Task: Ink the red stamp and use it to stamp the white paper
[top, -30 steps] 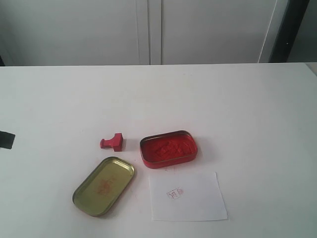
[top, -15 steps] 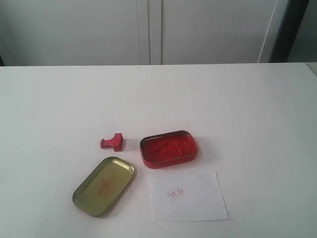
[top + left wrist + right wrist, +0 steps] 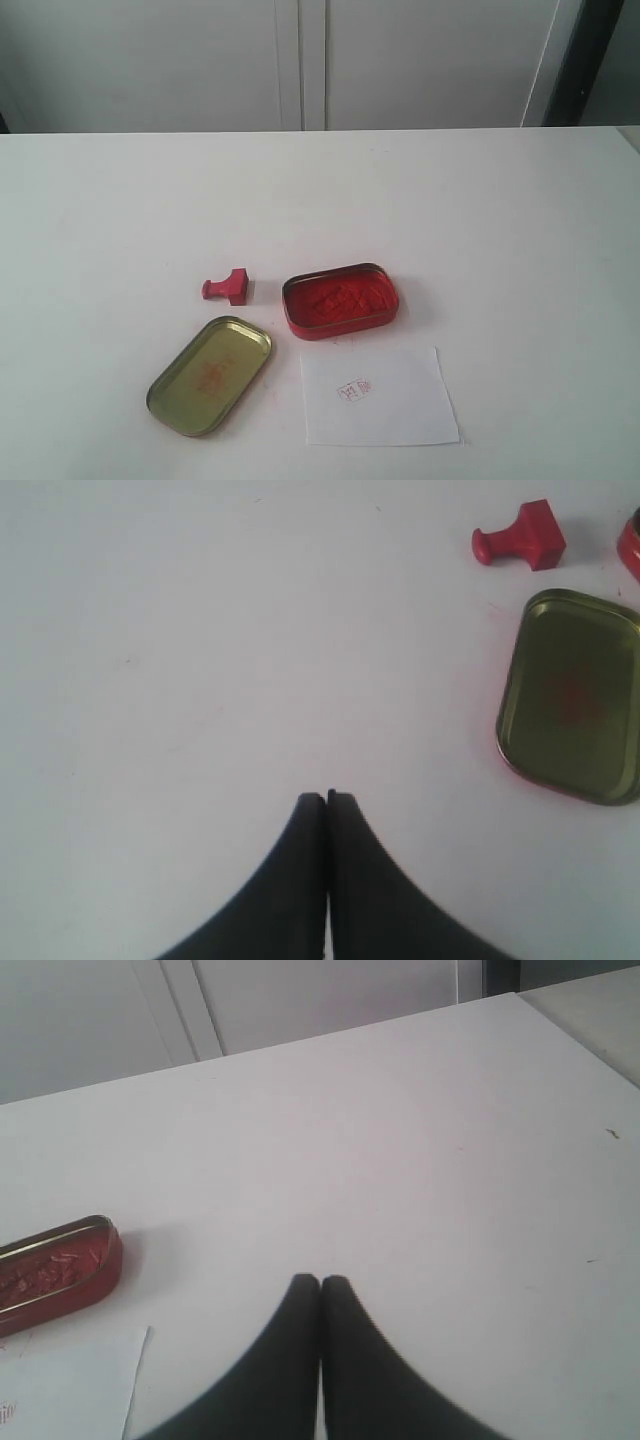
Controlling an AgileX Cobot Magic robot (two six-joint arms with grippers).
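The red stamp (image 3: 228,287) lies on its side on the white table, left of the open red tin of ink (image 3: 340,300); it also shows in the left wrist view (image 3: 520,537). The white paper (image 3: 378,396) lies in front of the tin and carries a small red print (image 3: 354,389). Its corner shows in the right wrist view (image 3: 70,1385), beside the red tin (image 3: 55,1272). My left gripper (image 3: 327,798) is shut and empty over bare table, well away from the stamp. My right gripper (image 3: 320,1282) is shut and empty too. Neither gripper shows in the exterior view.
The gold tin lid (image 3: 210,374) lies upturned in front of the stamp, also seen in the left wrist view (image 3: 575,695). White cabinet doors (image 3: 300,60) stand behind the table's far edge. A dark post (image 3: 585,60) rises at the back right.
A dark piece of the left arm at the left edge of the exterior view one second ago has gone out of sight. Stamp, tin, lid and paper have not moved.
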